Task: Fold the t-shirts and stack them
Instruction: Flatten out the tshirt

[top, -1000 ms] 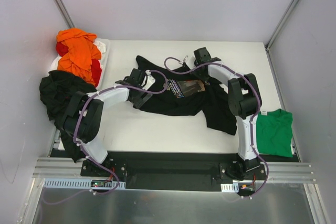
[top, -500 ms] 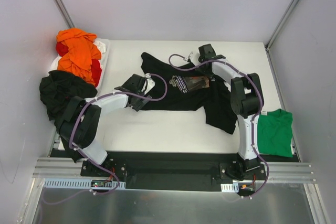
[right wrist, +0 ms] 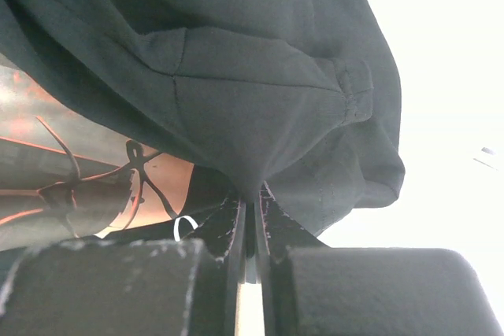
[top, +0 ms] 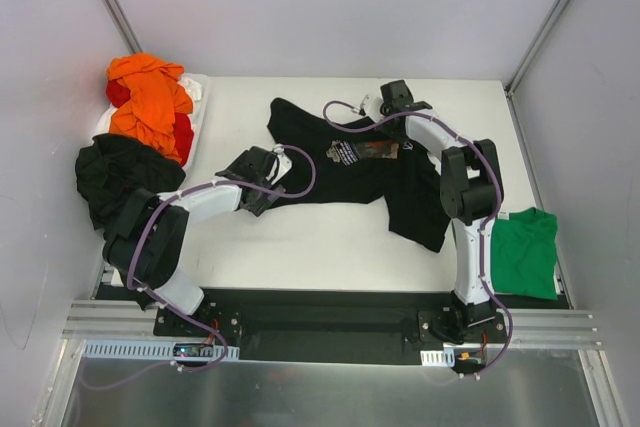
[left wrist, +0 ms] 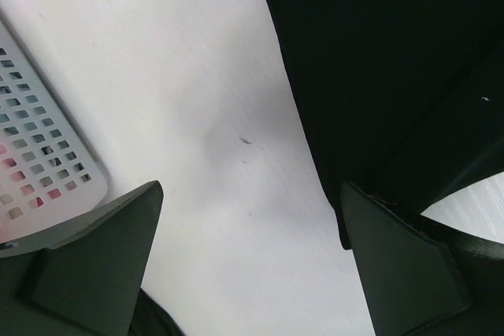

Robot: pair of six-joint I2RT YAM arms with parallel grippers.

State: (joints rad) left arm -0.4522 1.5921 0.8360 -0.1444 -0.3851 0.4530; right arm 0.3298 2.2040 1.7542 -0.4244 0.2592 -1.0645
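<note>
lighting and picture quality, three views

top view: bright and diffuse, lit from overhead; faint, soft-edged shadows close under the arms on the white table; sharp from centre to corners. black t-shirt rendered as a nearly flat dark mass, folds barely legible.

left wrist view: evenly lit, with a soft grey shadow patch on the pale surface near centre; cloth almost pure black, without texture; left fingers dark, out of focus.

right wrist view: strongly backlit, upper right blown out to white; seams and stitching of the cloth in focus; right fingers blurred and grainy along the bottom; smeared orange-tinted patch at left.
</note>
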